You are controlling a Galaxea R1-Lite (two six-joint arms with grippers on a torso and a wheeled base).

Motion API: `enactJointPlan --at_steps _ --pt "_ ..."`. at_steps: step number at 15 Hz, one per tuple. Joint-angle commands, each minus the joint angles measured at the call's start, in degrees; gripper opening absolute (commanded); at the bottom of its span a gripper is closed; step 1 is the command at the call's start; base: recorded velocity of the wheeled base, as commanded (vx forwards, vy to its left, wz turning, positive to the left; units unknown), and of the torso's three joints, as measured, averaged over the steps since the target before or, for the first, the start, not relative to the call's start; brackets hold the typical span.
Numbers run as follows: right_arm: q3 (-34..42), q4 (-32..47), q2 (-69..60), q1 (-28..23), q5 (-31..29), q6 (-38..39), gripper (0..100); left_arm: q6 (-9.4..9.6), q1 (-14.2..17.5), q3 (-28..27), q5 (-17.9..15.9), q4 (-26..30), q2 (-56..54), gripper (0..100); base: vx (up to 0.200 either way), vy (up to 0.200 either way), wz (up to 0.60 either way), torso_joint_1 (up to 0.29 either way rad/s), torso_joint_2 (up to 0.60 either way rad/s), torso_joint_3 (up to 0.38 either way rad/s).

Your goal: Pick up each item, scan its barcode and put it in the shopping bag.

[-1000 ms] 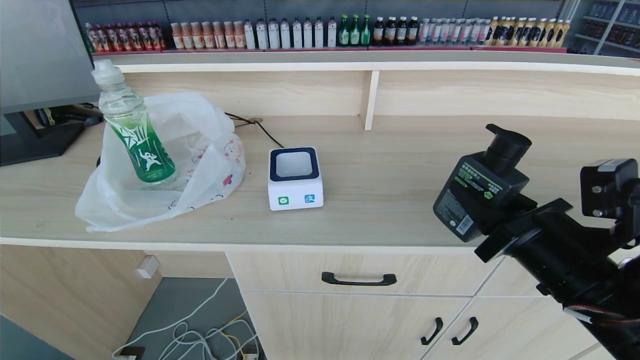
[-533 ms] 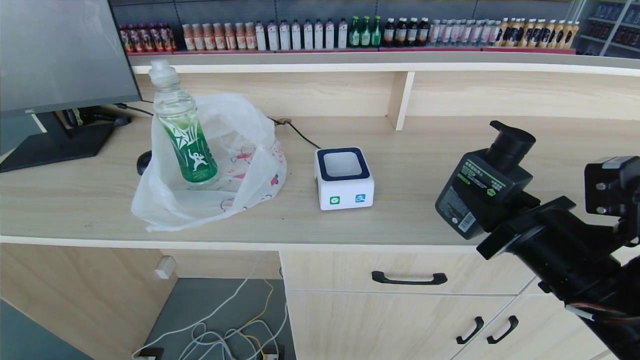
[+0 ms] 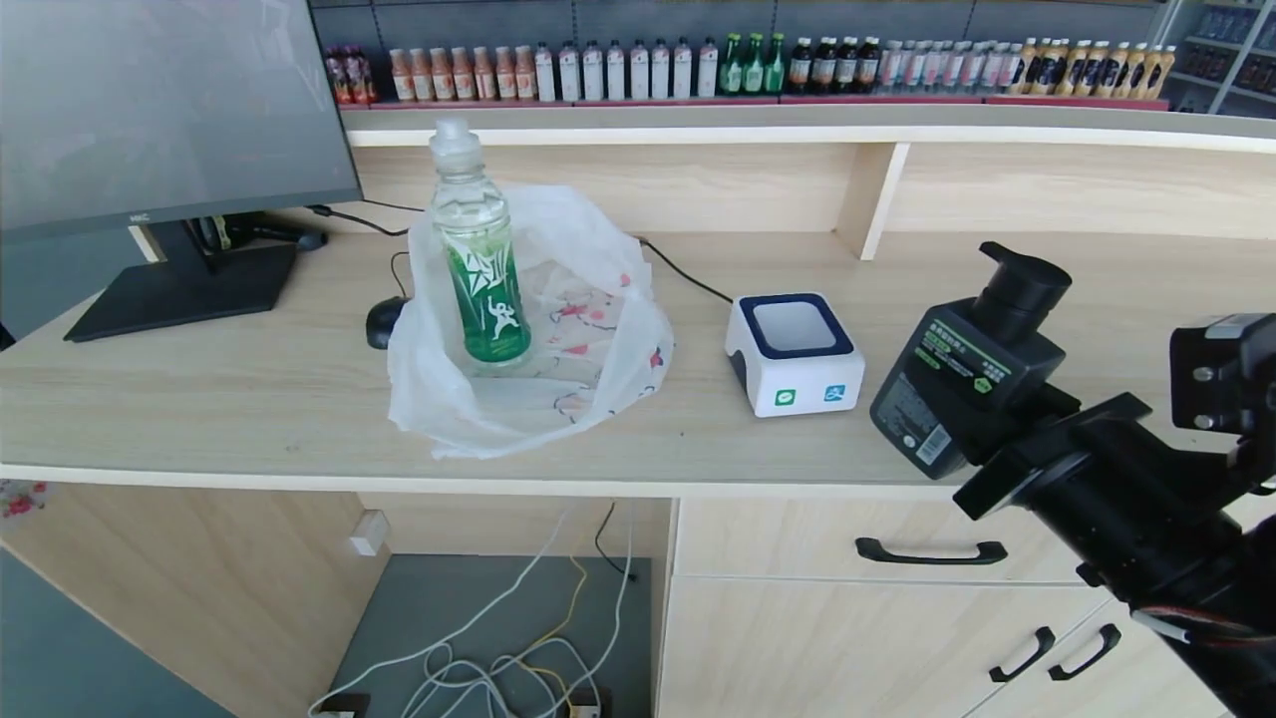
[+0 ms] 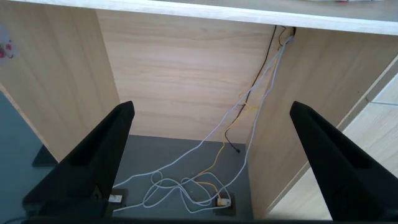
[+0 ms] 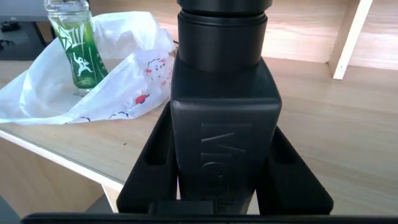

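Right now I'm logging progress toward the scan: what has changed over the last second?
The camera shifted left, so the whole scene slid right in the head view. The right pincer, still shut on the black bottle, has carried it left over the counter, closer to the scanner. The green bottle stays upright in the shopping bag. Nothing was grasped or released.

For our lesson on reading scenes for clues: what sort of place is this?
Probably a shop checkout: a pale wooden counter carries a small white cube scanner with a dark blue rim and a thin white plastic shopping bag, with rows of drink bottles shelved behind.
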Motion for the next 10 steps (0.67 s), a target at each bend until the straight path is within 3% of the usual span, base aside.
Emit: enactJointPlan --at_steps 1,4,6,8,10 --pt "-0.6 -0.1 0.1 0.0 0.1 -0.3 0 0.06 0.0 0.0 0.0 -0.1 0.0 100 0.000 0.000 0.00 0.000 0.00 0.000" --pt "-1.3 -0.1 0.1 0.1 0.6 -1.8 0 -0.20 0.0 0.0 0.0 0.0 0.0 100 0.000 0.000 0.00 0.000 0.00 0.000" --pt "-2.5 -0.1 0.2 0.1 4.0 -4.1 0 -0.12 0.0 0.0 0.0 0.0 0.0 100 0.000 0.000 0.00 0.000 0.00 0.000" --pt "-5.6 -0.1 1.0 0.0 14.6 -9.6 0 -0.12 0.0 0.0 0.0 0.0 0.0 100 0.000 0.000 0.00 0.000 0.00 0.000" --pt "-10.2 -0.1 2.4 -3.6 24.7 -13.0 0 -0.12 0.0 0.0 0.0 0.0 0.0 100 0.000 0.000 0.00 0.000 0.00 0.000"
